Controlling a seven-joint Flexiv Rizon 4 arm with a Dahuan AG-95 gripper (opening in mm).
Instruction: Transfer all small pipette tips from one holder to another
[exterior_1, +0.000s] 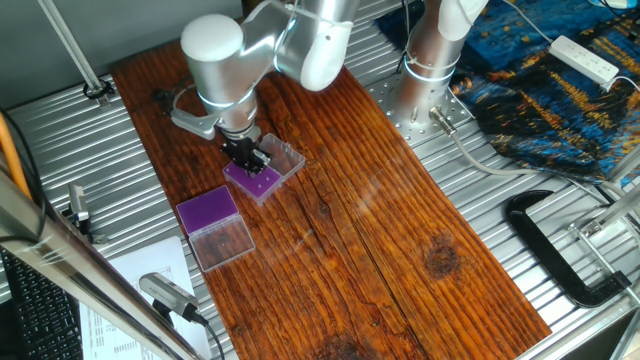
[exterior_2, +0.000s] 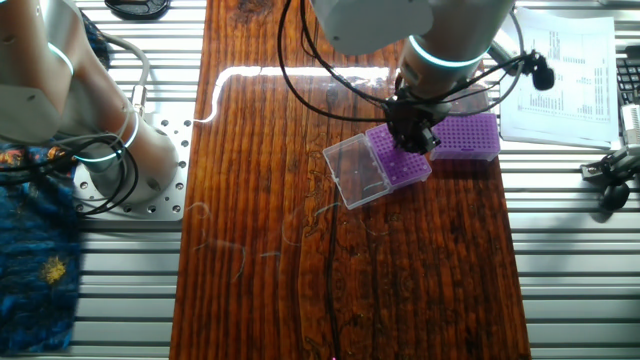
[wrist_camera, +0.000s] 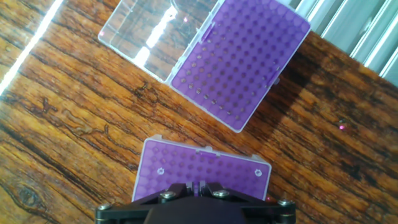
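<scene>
Two purple grid holders lie on the wooden board. The near holder (wrist_camera: 202, 169) sits right under my gripper (wrist_camera: 200, 185) and carries several small pale pipette tips (wrist_camera: 160, 170), spread over its grid. The far holder (wrist_camera: 239, 59) has its clear lid (wrist_camera: 146, 31) folded open beside it, and I see no pale tips in its grid. My fingers stand almost together with only a thin slit between them, and nothing shows in it. In one fixed view the gripper (exterior_1: 247, 155) hangs over the lidded holder (exterior_1: 262, 175). In the other fixed view the gripper (exterior_2: 413, 135) is over that holder too.
The wooden board (exterior_1: 380, 230) lies on a ribbed metal table. The arm's base (exterior_1: 430, 60) stands at the back right. A black clamp (exterior_1: 560, 250) lies to the right. Papers (exterior_2: 565, 70) and a blue patterned cloth (exterior_1: 560, 90) lie off the board.
</scene>
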